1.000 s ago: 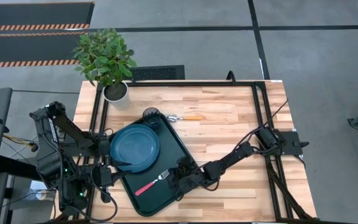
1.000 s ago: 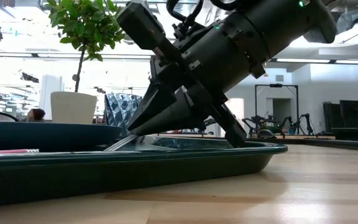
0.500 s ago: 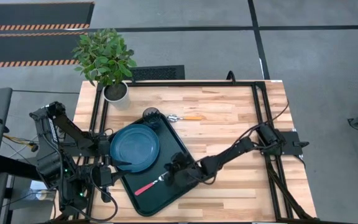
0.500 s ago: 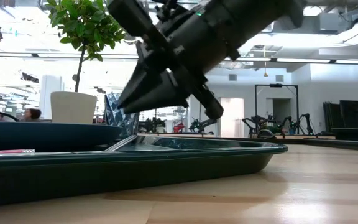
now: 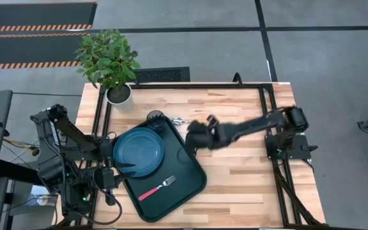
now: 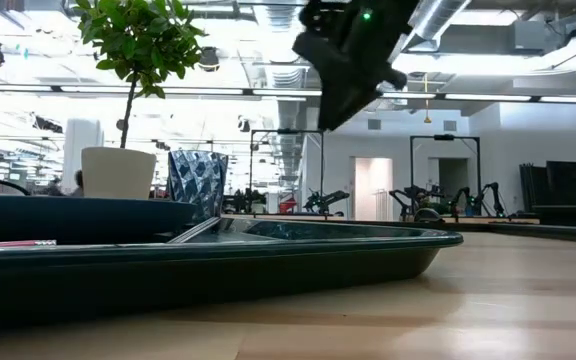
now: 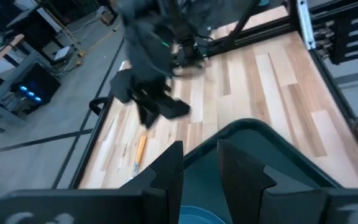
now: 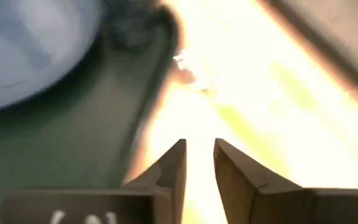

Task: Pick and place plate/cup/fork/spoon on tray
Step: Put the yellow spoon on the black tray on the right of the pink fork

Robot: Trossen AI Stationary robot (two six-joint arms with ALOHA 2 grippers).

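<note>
Now the right arm stretches level across the surface, its right claw raised above the tray's far edge near the spoon, fingers narrowly parted, empty. On the tray lie the plate, cup and fork. The left claw, narrowly parted and empty, hangs folded at the tray's near side.

Tray: dark green. Plate: dark blue-teal. Fork: red-pink handle, silver tines. Cup: clear blue. Plant pot: white, green leaves. Table: pale striped wood.
</note>
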